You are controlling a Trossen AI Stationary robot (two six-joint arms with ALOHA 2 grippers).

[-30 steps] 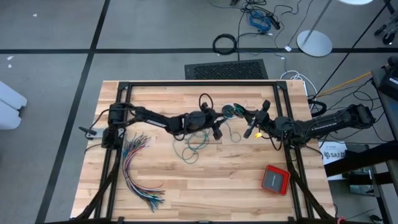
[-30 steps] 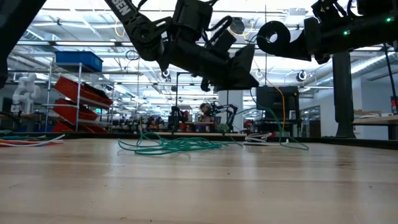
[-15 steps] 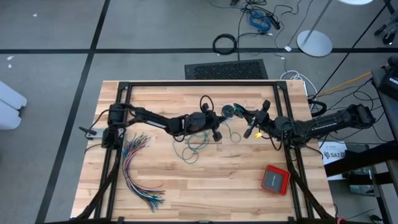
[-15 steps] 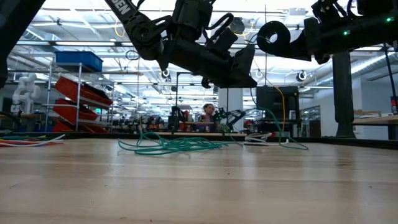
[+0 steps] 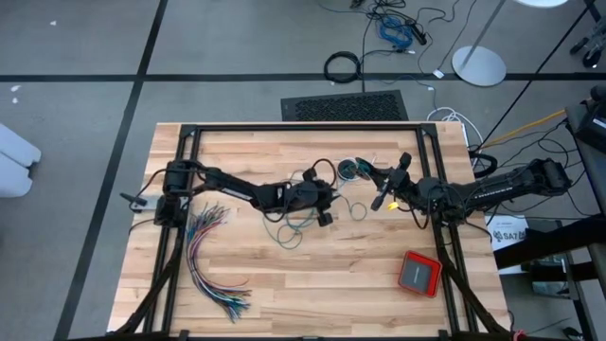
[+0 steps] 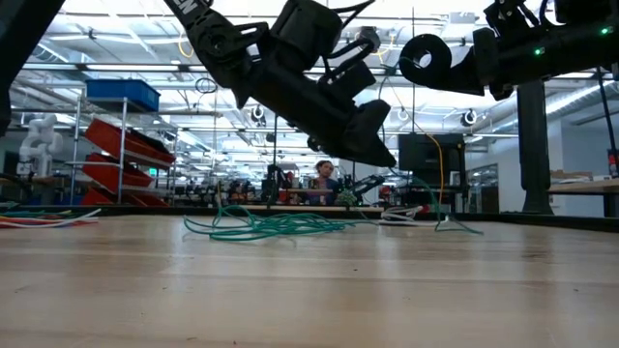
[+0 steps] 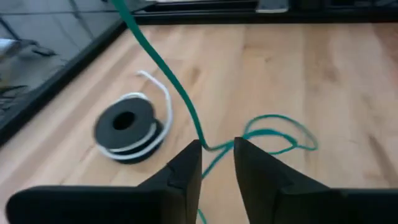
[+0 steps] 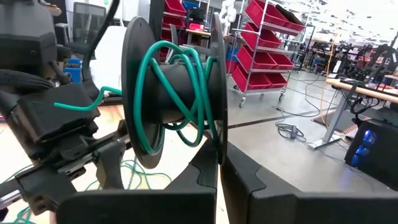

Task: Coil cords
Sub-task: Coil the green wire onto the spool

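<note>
The teal cord (image 5: pixel 289 225) lies in loose loops on the table's middle (image 6: pixel 271 224). One strand rises from them to a black reel (image 8: pixel 174 93), which has a few teal turns wound on it. My right gripper (image 8: pixel 219 168) is shut on that reel above the table, right of centre (image 5: pixel 381 194). My left gripper (image 7: pixel 217 149) hangs tipped down over the loops (image 5: pixel 327 210), open by a narrow gap, and the strand (image 7: pixel 186 106) passes through that gap. A second black reel (image 7: pixel 127 127) carries a white cord, its white tail curling over it, and lies flat on the table. My left gripper has the teal strand (image 7: pixel 208 147) crossing the gap between its fingertips. The strand bends at the tip of one finger (image 7: pixel 193 155); the fingers stand apart and do not pinch it. My right gripper pinches the lower rim of one flange (image 8: pixel 214 149) of the reel between its two fingers. The fingers come in level, and the reel stands on edge above them, clear of the table.
A fanned bundle of many-coloured wires (image 5: pixel 208 256) lies at the near left. A red box (image 5: pixel 419 273) sits at the near right. Black frame rails (image 5: pixel 303 128) border the table. A person (image 6: pixel 324 174) is in the room behind.
My left gripper has moved a little toward the table's near edge and down, tipping its fingers downward toward the teal loops. The loops on the table and my right gripper with its reel have kept still.
</note>
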